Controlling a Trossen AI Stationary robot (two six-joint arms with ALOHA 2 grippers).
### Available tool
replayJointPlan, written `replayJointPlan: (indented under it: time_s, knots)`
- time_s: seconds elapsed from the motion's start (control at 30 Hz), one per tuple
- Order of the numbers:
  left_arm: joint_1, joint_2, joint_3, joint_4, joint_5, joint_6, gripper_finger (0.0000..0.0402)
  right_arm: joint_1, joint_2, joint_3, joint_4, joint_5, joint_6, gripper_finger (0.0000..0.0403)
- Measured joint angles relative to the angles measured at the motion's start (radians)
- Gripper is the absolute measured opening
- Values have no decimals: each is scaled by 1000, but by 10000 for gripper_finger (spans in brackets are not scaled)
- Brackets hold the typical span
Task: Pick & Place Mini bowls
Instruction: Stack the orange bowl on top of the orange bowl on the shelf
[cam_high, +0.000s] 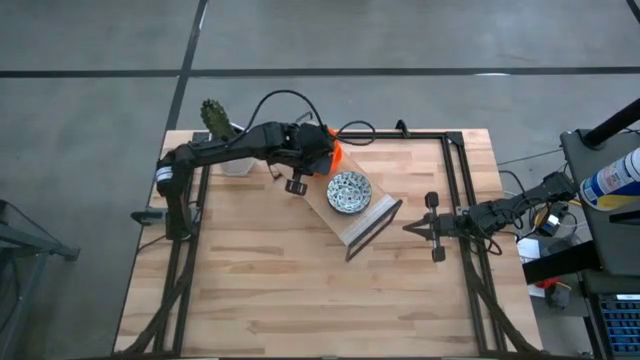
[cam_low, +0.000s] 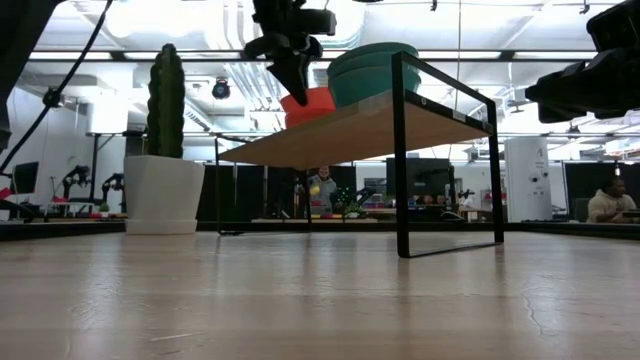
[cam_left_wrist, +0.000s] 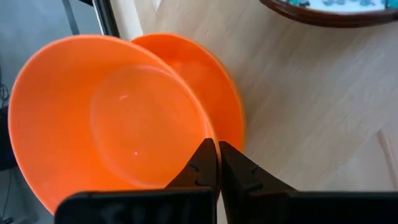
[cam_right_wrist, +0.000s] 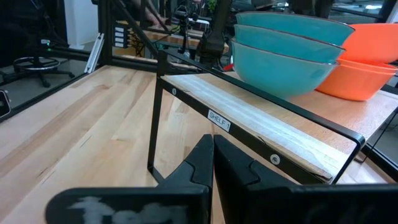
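A small wooden shelf (cam_high: 368, 222) on a black frame stands mid-table. On it sit stacked floral bowls (cam_high: 349, 191), blue-green outside (cam_right_wrist: 283, 53), beside orange bowls (cam_right_wrist: 357, 84). My left gripper (cam_high: 322, 158) reaches over the shelf's far end from the left and is shut on the upper orange bowl (cam_left_wrist: 106, 118). A second orange bowl (cam_left_wrist: 214, 87) lies under it. My right gripper (cam_high: 408, 228) hangs shut and holds nothing, just right of the shelf's near end. My left gripper pinches the upper orange bowl by its rim (cam_left_wrist: 208, 134), with one finger inside the bowl and one outside, coming down from above (cam_low: 297, 85). The bowl sits tilted over the lower orange bowl. Whether the two bowls touch, I cannot tell.
A white pot with a cactus (cam_high: 232, 160) stands at the table's far left, close under my left arm. Black frame rails (cam_high: 455, 180) run along the table's sides. Bare wood (cam_high: 280, 290) lies near the front edge.
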Motion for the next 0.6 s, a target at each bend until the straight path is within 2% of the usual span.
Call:
replayJointPlan:
  time_s: [0.1,0.4,0.6]
  knots:
    - [0,0,0,-6,-3,-1,14,0,0,0,0,0,0,8]
    - [-3,-1,0,-10,-66,-5,85,0,0,0,0,0,0,8]
    - [-18,-6,15,-42,-105,-7,92,0,0,0,0,0,0,8]
